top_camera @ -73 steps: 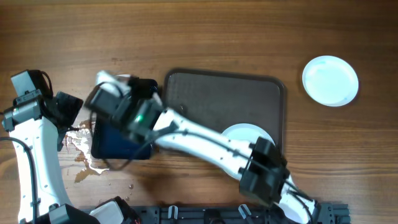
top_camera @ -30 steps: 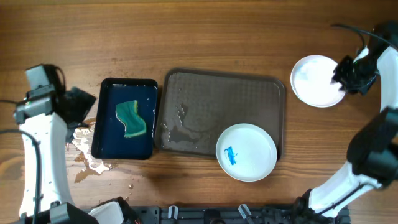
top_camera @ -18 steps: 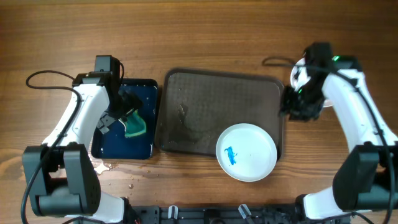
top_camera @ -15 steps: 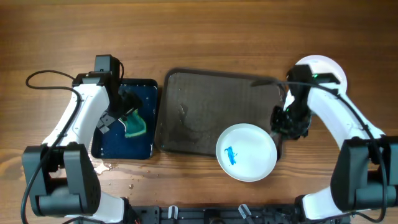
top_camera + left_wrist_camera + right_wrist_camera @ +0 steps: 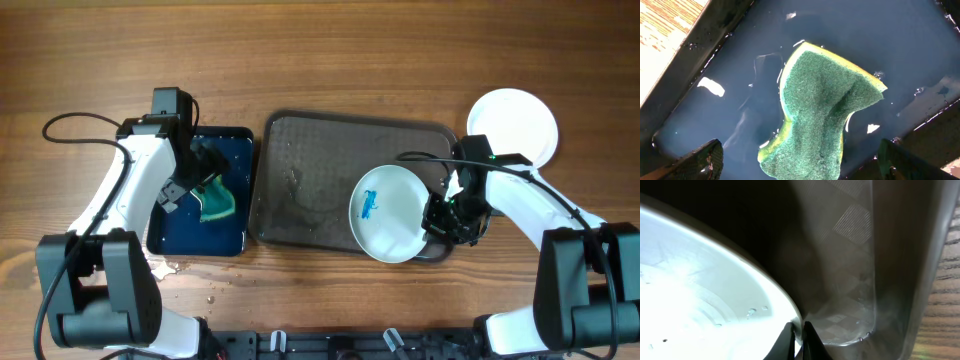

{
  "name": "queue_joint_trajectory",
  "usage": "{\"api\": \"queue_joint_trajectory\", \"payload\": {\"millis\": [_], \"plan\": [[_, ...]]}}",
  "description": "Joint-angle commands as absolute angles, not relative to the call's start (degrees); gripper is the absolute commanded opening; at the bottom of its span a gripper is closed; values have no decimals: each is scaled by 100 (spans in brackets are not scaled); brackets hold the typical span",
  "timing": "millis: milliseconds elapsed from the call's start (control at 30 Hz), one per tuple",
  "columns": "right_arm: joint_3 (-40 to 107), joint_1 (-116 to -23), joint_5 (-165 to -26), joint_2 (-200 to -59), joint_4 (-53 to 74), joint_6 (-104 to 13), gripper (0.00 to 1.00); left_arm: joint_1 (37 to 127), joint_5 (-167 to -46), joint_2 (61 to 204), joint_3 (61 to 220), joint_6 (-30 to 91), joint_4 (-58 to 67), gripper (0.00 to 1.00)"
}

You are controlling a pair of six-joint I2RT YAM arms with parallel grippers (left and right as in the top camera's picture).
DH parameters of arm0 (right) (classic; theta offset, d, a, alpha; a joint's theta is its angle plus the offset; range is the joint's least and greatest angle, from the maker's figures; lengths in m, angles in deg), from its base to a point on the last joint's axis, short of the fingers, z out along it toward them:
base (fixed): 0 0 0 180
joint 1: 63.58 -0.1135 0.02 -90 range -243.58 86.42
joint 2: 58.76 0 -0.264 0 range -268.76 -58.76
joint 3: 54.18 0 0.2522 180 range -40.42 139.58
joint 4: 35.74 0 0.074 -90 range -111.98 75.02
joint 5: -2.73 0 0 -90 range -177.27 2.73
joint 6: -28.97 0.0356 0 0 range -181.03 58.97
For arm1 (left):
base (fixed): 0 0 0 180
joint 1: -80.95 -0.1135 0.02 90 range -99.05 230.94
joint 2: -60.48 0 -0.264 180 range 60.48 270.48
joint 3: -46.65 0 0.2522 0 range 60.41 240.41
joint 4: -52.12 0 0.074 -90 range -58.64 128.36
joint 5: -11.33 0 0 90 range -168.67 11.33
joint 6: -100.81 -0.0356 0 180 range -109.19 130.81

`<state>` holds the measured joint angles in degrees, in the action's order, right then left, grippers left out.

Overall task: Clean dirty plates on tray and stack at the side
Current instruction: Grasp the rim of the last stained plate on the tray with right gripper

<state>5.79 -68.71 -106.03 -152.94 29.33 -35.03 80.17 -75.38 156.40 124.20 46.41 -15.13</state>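
Rim of the blue-smeared plate [image 5: 388,212] is pinched by the right end effector [image 5: 796,330], apparently to steady it on the tray [image 5: 310,150] for wiping. The left end effector [image 5: 197,178] hangs wide open over the sponge [image 5: 820,110], seemingly to fetch it. A clean plate [image 5: 513,127] lies beside the tray.

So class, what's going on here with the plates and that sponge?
The right claw is shut on the rim of a white plate marked with a blue smear. That plate is on the right part of the large grey tray. The left claw hangs open over the green sponge in the small black tray, not gripping it. A clean white plate sits on the table off the grey tray's far right corner.
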Motion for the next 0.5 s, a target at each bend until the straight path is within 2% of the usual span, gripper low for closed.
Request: {"api": "queue_joint_trajectory", "payload": {"millis": [0, 67, 133, 167, 233, 367, 467], "plan": [[780, -6888, -10188, -15486, 2813, -3366, 4, 8048, -7654, 15699, 12427, 4551, -1502, 95], [1193, -6888, -10122, -15486, 2826, -3418, 5, 8048, -7654, 15699, 12427, 4553, -1500, 96], [1524, -6888, -10129, -15486, 2833, -3556, 24, 8048, -7654, 15699, 12427, 4553, -1500, 96], [1578, -6888, -10129, -15486, 2811, -3556, 30, 8048, -7654, 15699, 12427, 4551, -1500, 96], [1543, -6888, -10129, -15495, 2595, -3580, 34, 8048, -7652, 15699, 12427, 4551, -1498, 96], [1224, -7019, -10129, -15497, 2179, -3512, 32, 8048, -7652, 15699, 12427, 4549, -1498, 97], [944, -7310, -10124, -15497, 1900, -3191, 23, 8048, -7652, 15699, 12427, 4549, -1498, 96]]}}
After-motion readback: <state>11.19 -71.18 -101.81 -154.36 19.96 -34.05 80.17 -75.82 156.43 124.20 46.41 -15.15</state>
